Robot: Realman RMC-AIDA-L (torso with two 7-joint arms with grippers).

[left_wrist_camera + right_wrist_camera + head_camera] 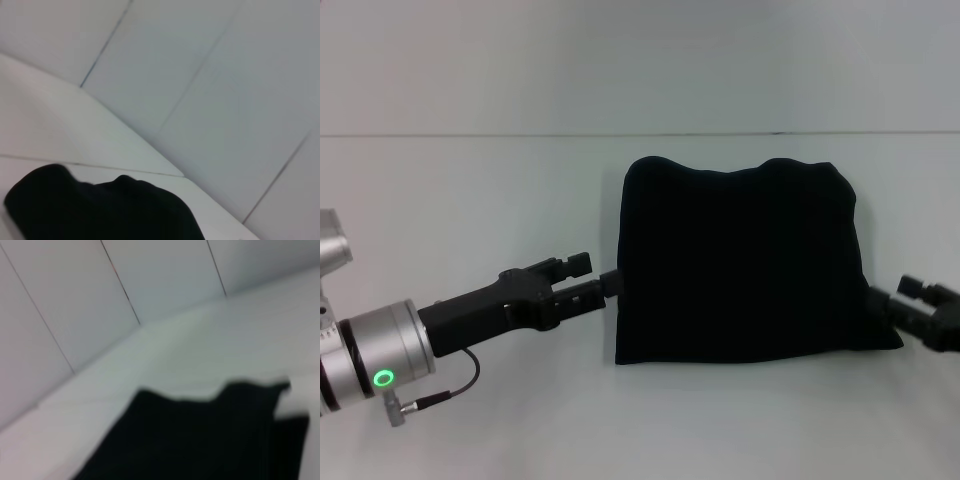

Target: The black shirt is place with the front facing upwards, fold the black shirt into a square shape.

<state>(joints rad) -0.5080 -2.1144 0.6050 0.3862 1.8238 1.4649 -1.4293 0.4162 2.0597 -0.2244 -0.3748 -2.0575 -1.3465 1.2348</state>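
Note:
The black shirt [745, 262] lies on the white table, folded into a roughly square block. No letters or label show. My left gripper [611, 283] reaches in from the left, its tip at the shirt's left edge. My right gripper [888, 304] comes in from the right, at the shirt's lower right corner. The shirt also shows as a dark mass in the left wrist view [100, 212] and in the right wrist view [200, 440]. Neither wrist view shows its own fingers.
The white table [470, 200] runs under the shirt. A pale tiled wall [640, 60] stands behind it. A thin black cable [455, 385] hangs from my left wrist.

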